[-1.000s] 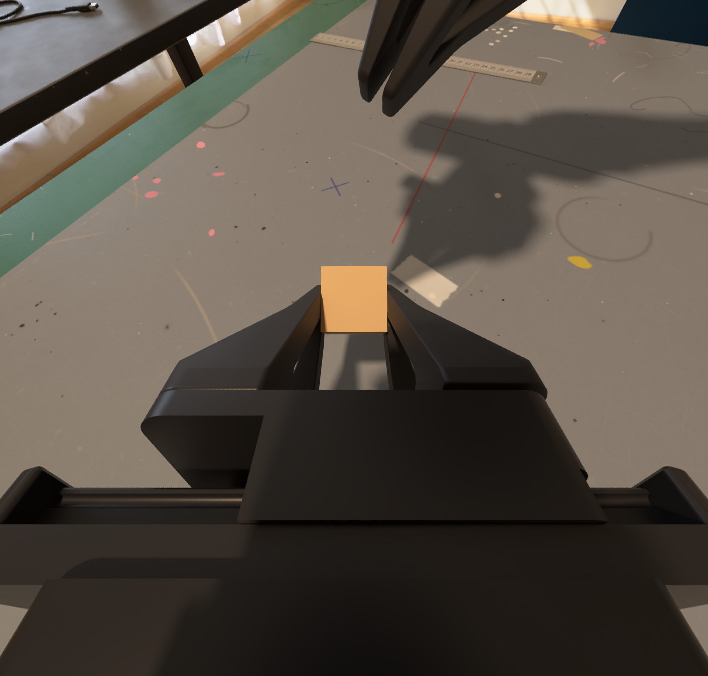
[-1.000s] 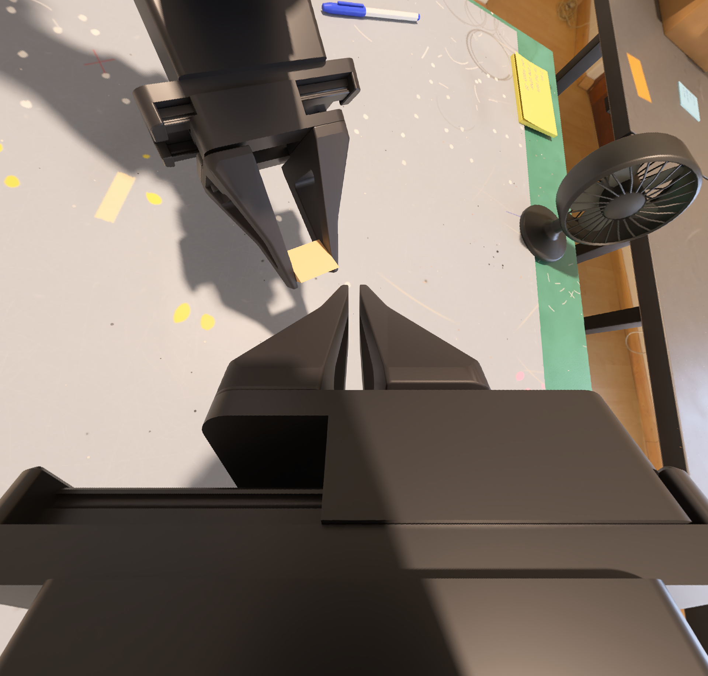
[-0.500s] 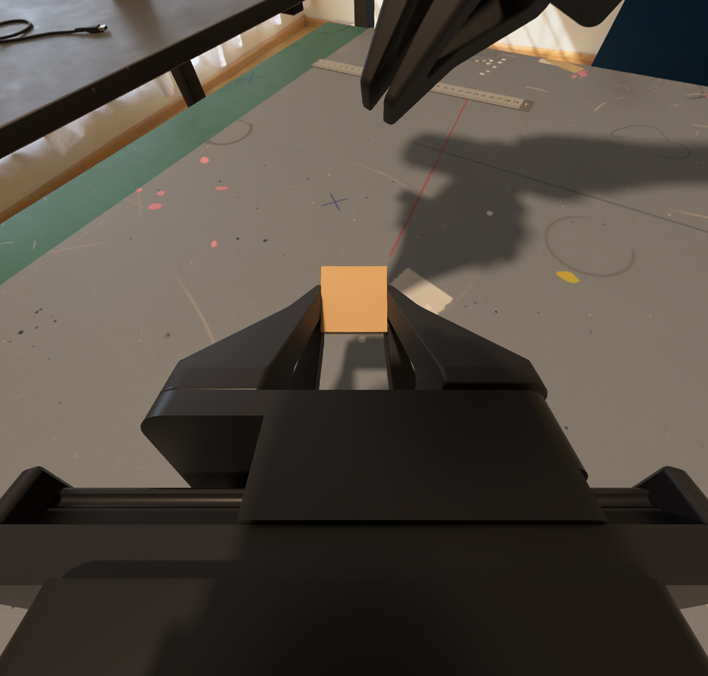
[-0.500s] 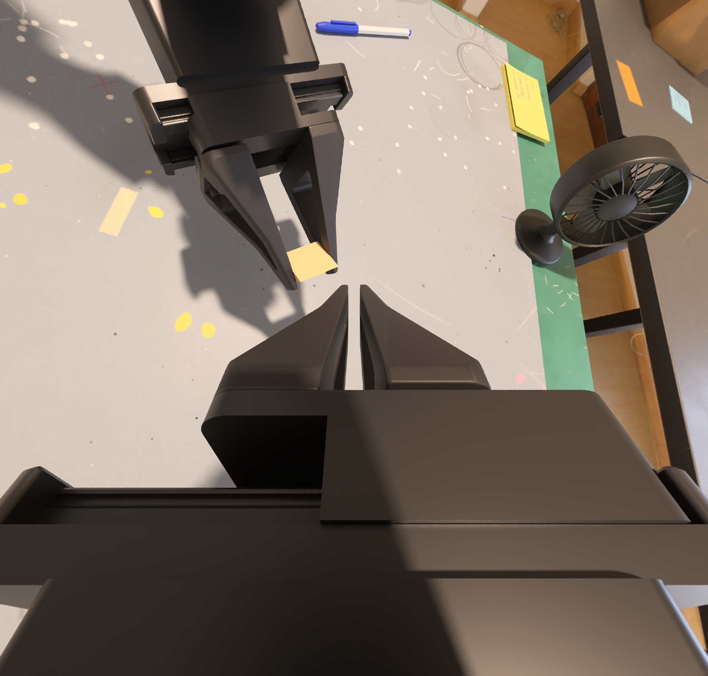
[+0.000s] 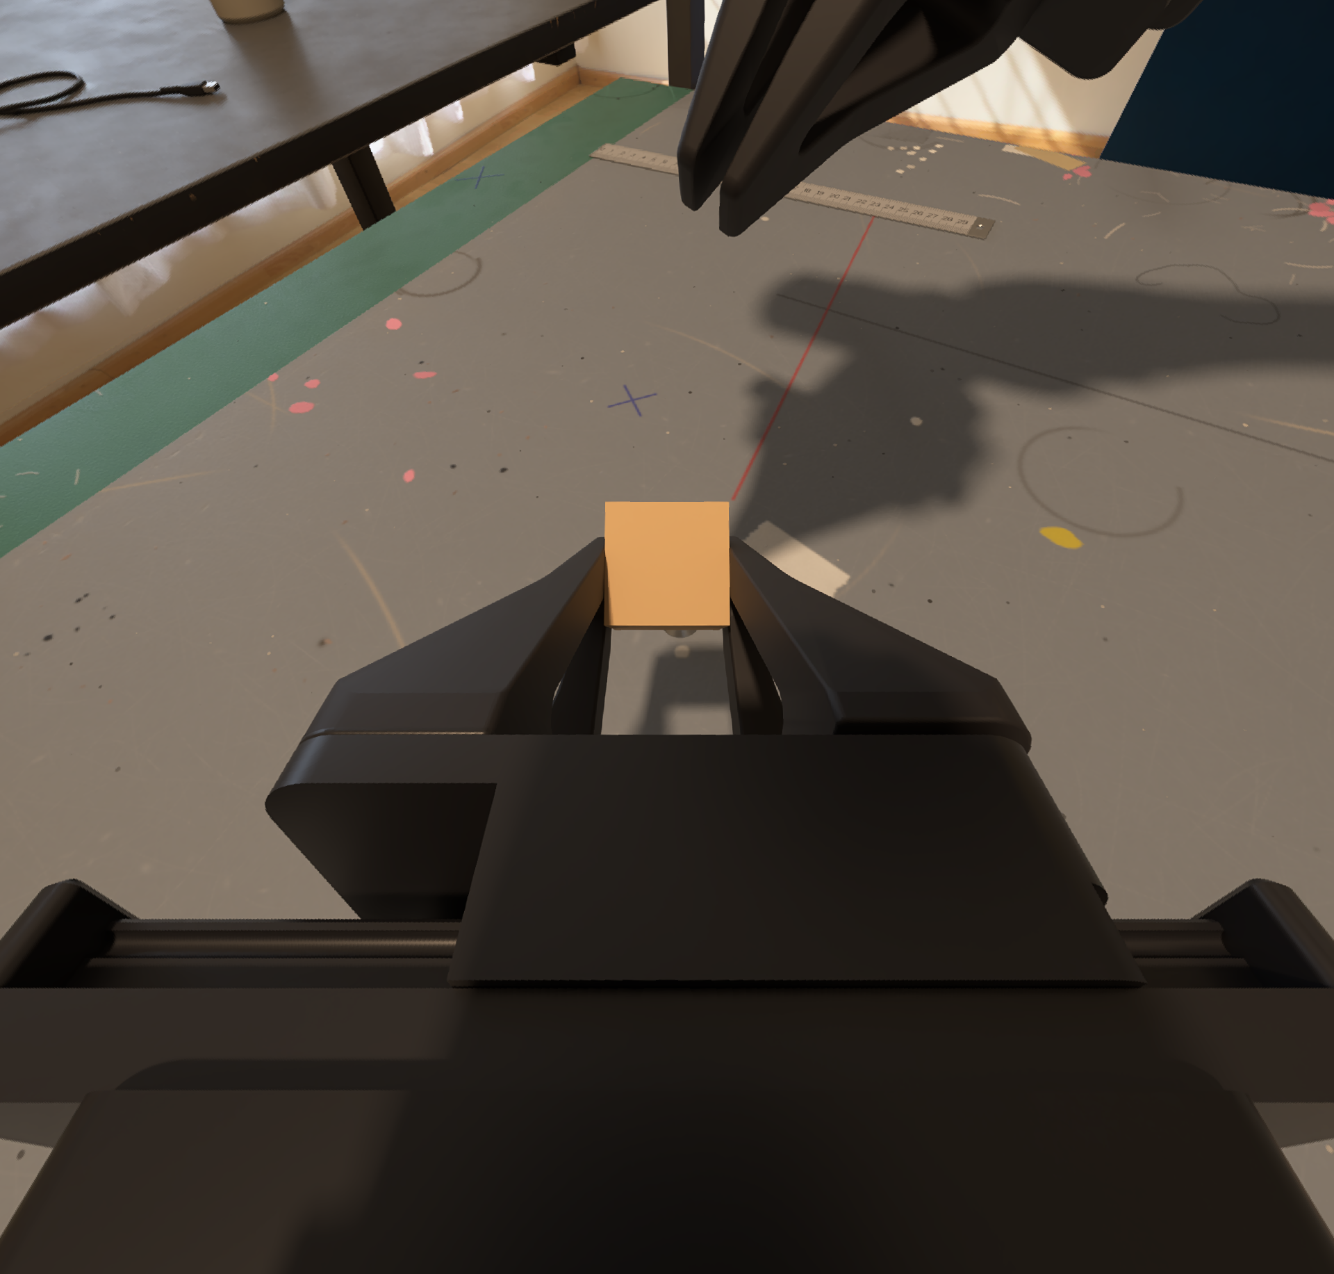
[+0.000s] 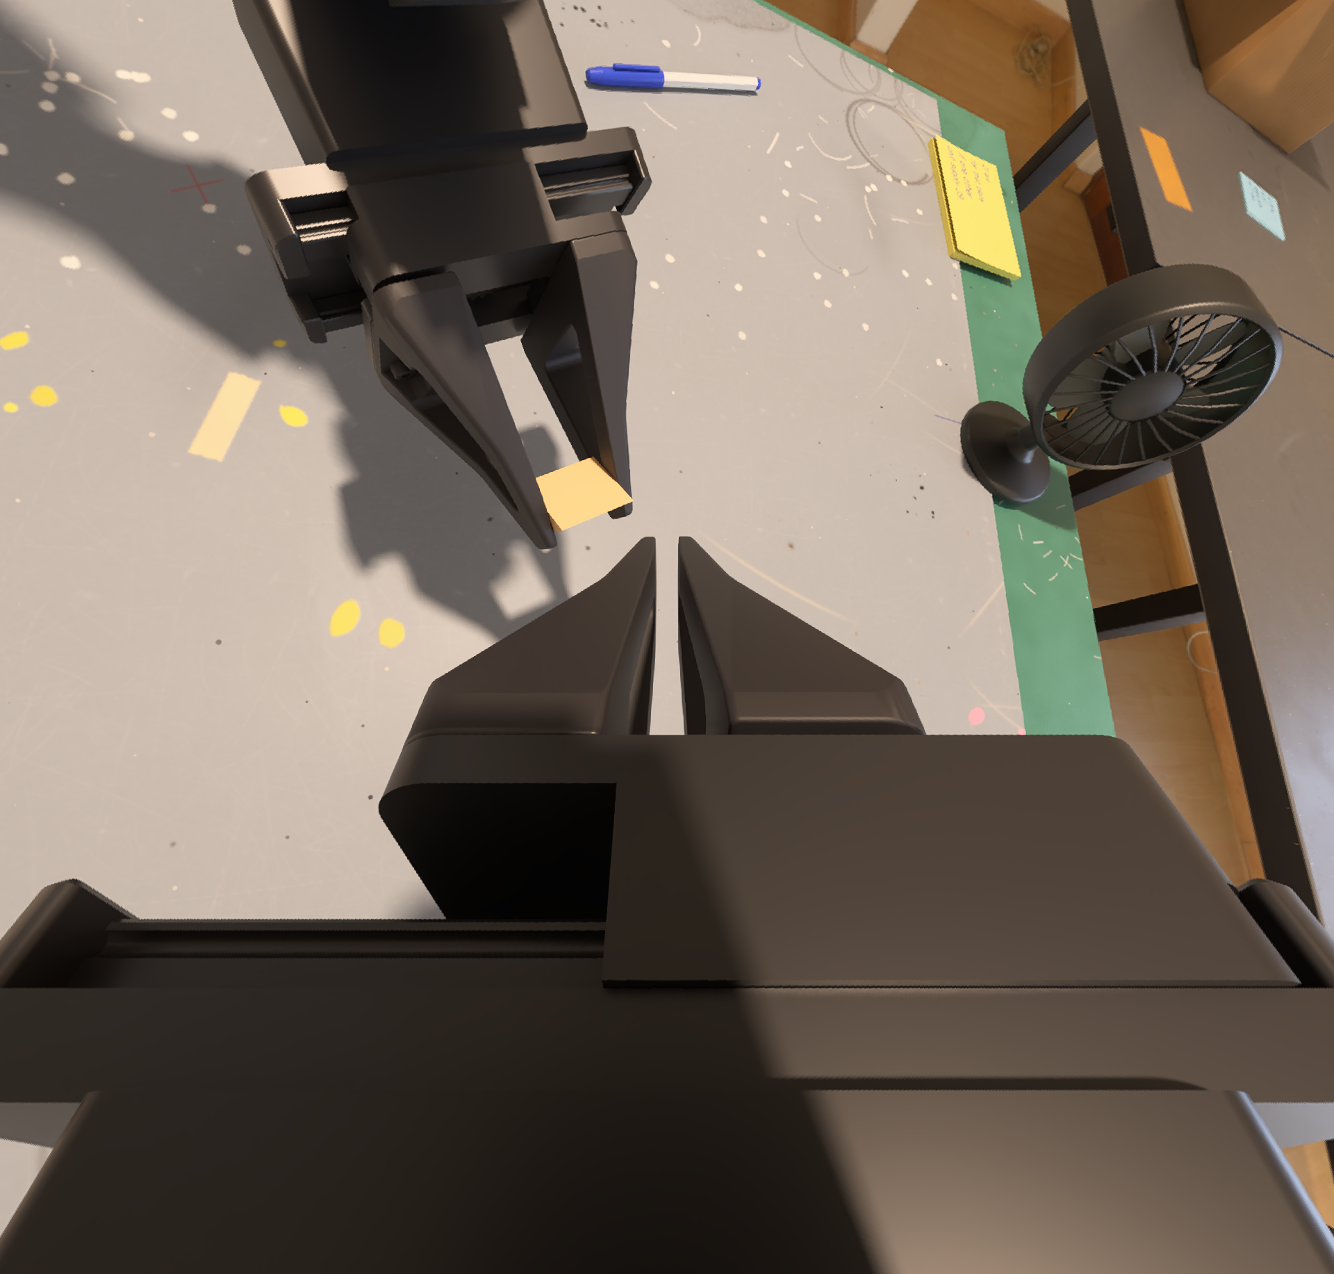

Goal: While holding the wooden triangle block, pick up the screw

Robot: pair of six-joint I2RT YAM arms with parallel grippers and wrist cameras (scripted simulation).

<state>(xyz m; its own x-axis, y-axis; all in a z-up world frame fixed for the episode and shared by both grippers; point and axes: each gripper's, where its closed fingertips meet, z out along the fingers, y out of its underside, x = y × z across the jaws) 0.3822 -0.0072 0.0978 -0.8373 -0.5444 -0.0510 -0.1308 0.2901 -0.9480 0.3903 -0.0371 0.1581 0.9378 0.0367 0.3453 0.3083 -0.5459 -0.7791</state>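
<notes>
Block (image 5: 666, 564) — orange-tan, square-faced — between left pincer (image 5: 666, 589) fingers; right pincer (image 6: 666, 546) near-closed, empty.

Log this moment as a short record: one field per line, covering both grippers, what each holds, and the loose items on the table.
left gripper: shut on the wooden block, held off the table
right gripper: nearly shut, narrow slit between fingers, nothing seen in it
screw: no clear sighting in either view
table: grey, paint-flecked, green border
marker: blue cap, lying flat
sticky pad: yellow, at green edge
fan: black, at table edge
ruler: lying flat at far side
</notes>
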